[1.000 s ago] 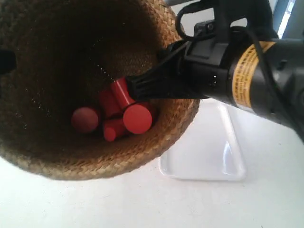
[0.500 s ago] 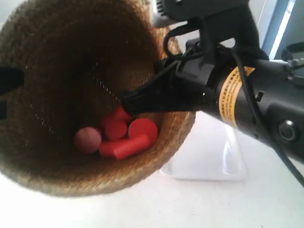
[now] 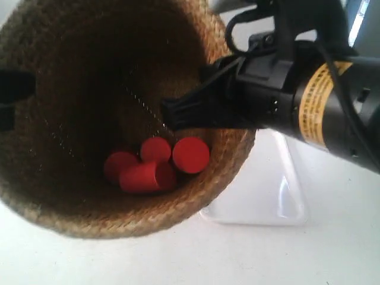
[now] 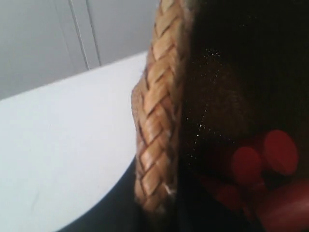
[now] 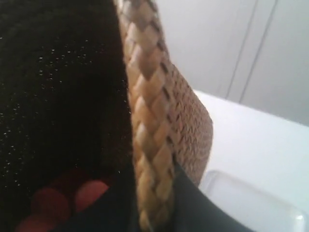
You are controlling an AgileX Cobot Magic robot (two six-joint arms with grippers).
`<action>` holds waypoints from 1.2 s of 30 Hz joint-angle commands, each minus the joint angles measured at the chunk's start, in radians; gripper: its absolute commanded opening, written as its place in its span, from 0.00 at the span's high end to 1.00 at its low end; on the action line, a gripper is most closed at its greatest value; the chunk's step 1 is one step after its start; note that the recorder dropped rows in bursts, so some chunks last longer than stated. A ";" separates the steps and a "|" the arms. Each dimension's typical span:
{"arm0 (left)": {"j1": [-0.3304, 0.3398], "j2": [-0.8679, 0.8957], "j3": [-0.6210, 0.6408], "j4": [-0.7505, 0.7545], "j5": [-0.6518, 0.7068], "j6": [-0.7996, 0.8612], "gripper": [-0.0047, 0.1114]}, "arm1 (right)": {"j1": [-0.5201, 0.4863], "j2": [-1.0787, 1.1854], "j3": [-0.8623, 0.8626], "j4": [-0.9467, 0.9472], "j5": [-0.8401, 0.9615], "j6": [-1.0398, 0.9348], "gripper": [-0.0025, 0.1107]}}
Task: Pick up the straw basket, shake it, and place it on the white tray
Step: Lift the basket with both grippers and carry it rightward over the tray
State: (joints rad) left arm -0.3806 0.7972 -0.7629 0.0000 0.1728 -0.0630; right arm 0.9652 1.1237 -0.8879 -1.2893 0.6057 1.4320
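Observation:
The straw basket [image 3: 71,71] fills the exterior view, held between both arms with its mouth toward the camera. Several red cylinders [image 3: 155,163] lie at its dark bottom. My right gripper [image 3: 202,104] is shut on the basket's braided rim [image 5: 149,145], one finger inside and one outside [image 5: 154,208]. My left gripper [image 4: 157,203] is shut on the opposite rim [image 4: 157,121] and shows only as a dark shape [image 3: 12,95] at the exterior view's left edge. The white tray [image 3: 267,190] lies on the table beyond the basket's right side, partly hidden by it, and its corner [image 5: 251,203] shows past the right gripper.
The white table [image 3: 178,261] runs under and around the basket. Pale wall panels [image 4: 72,38] stand behind the table. The black arm with a yellow label [image 3: 314,101] reaches over the tray's far end.
The basket has jolted back and forth between the grippers, ending slightly to the right. The red cylinders have tumbled into a new arrangement at the bottom. Both grippers keep hold of the rim.

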 commanded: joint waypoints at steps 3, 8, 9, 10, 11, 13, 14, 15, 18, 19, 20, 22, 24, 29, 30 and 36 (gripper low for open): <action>-0.015 0.073 -0.003 0.000 0.081 -0.028 0.96 | -0.043 0.094 -0.020 0.106 0.081 -0.088 0.98; -0.042 -0.024 0.011 0.107 0.010 0.013 0.96 | 0.000 0.028 -0.007 -0.073 -0.058 -0.061 0.98; -0.026 0.004 0.045 0.139 -0.063 0.002 0.96 | -0.020 0.057 0.006 -0.151 -0.018 0.021 0.98; -0.006 0.040 0.068 0.139 -0.098 -0.013 0.96 | -0.049 0.098 0.015 -0.195 0.025 0.078 0.98; 0.010 0.072 0.070 0.129 -0.084 -0.031 0.96 | -0.069 0.130 0.012 -0.167 0.057 0.051 0.98; 0.003 0.072 0.037 0.084 0.041 -0.074 0.96 | -0.047 0.115 -0.031 0.027 0.071 -0.072 0.98; -0.007 0.039 0.022 0.054 0.086 -0.072 0.96 | -0.020 0.079 -0.051 0.129 0.053 -0.133 0.98; -0.018 0.011 0.010 0.038 0.108 -0.072 0.96 | 0.002 0.047 -0.059 0.181 0.028 -0.163 0.98; -0.027 -0.054 0.035 0.071 -0.023 -0.063 0.96 | 0.034 -0.001 -0.031 0.051 -0.071 -0.099 0.98; -0.011 -0.032 0.060 0.091 -0.078 -0.069 0.96 | 0.018 0.027 -0.010 -0.046 -0.031 -0.017 0.98; 0.002 -0.004 0.077 0.091 -0.103 -0.080 0.96 | -0.004 0.067 0.009 -0.107 0.025 0.052 0.98; 0.021 0.061 0.087 0.088 -0.059 -0.126 0.96 | -0.041 0.139 0.016 -0.086 0.084 0.035 0.98; 0.007 0.056 0.049 0.065 0.054 -0.133 0.96 | -0.014 0.129 -0.027 0.108 0.103 -0.115 0.98; -0.021 -0.029 0.035 0.117 -0.012 -0.119 0.96 | 0.040 0.049 -0.016 -0.034 -0.041 -0.058 0.98; -0.011 -0.005 0.059 0.136 -0.060 -0.129 0.96 | 0.015 0.090 0.004 -0.129 0.012 0.037 0.98; -0.015 -0.010 -0.021 0.048 0.155 -0.163 0.96 | 0.045 0.079 -0.071 0.154 0.110 -0.176 0.98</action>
State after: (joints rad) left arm -0.3768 0.8532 -0.7299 0.0761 0.2459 -0.2383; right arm 0.9652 1.2747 -0.9123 -1.2007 0.7201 1.3701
